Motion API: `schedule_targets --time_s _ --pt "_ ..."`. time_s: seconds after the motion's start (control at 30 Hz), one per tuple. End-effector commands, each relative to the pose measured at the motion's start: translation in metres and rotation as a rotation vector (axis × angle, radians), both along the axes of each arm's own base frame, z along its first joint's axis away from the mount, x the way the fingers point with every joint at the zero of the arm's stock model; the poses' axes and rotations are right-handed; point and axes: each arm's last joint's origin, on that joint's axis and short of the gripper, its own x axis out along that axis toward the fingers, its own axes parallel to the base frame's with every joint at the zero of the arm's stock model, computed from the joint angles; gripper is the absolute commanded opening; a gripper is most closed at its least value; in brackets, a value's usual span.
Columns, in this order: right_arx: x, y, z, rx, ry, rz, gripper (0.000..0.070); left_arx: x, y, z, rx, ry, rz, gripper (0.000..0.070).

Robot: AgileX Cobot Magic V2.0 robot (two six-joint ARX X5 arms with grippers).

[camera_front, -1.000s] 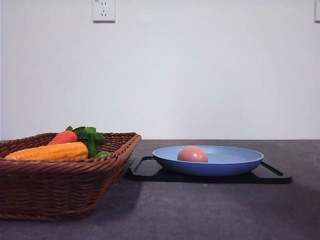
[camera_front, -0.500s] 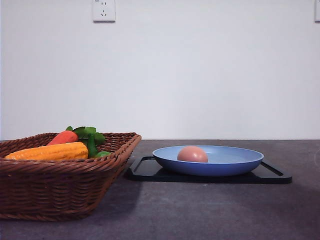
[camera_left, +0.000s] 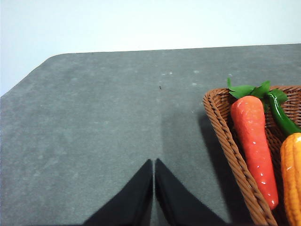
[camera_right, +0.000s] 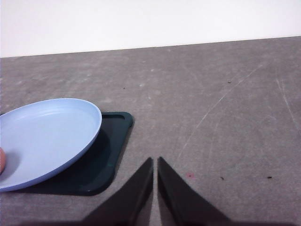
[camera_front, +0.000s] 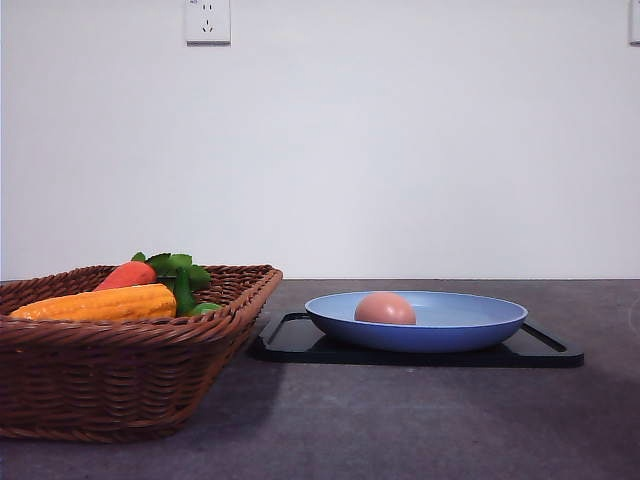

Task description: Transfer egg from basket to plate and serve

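A: Front view?
B: Pinkish egg [camera_front: 385, 308] lying in light blue plate [camera_front: 470, 322], toward its 9 o'clock side. Plate resting on black tray [camera_front: 300, 340] on dark bench [camera_front: 400, 420]. Wicker basket [camera_front: 110, 380] at 9 o'clock of the tray, holding orange carrot [camera_front: 126, 275], yellow corn cob [camera_front: 100, 303] and green leaves [camera_front: 180, 266]. White wall socket [camera_front: 207, 21] at 11 o'clock.

A: Left wrist view?
B: Left claw [camera_left: 154, 162] narrow, black fingertips pressed together, holding nothing, above bare bench [camera_left: 94, 132]. Beside it, basket corner [camera_left: 225, 136] with carrot [camera_left: 251, 141] and corn cob [camera_left: 292, 179].

A: Right wrist view?
B: Right claw [camera_right: 155, 161] narrow too, tips nearly touching, empty, above bench [camera_right: 225, 117]. Plate [camera_right: 47, 136] on tray [camera_right: 110, 146] nearby; sliver of egg [camera_right: 2, 160] at picture edge.
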Motion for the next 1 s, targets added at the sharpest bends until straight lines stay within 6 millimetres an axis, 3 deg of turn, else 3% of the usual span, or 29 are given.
schedule_targets --time_s 0.0,0.97 --pt "0.0002 -0.0001 -0.0005 0.012 -0.005 -0.004 0.0000 0.0015 0.0001 -0.0079 0.013 0.014 -0.001 0.0000" --pt "0.0002 -0.0001 -0.0005 0.012 -0.005 -0.004 0.0000 0.0015 0.0001 -0.0079 0.013 0.014 -0.001 0.0000"
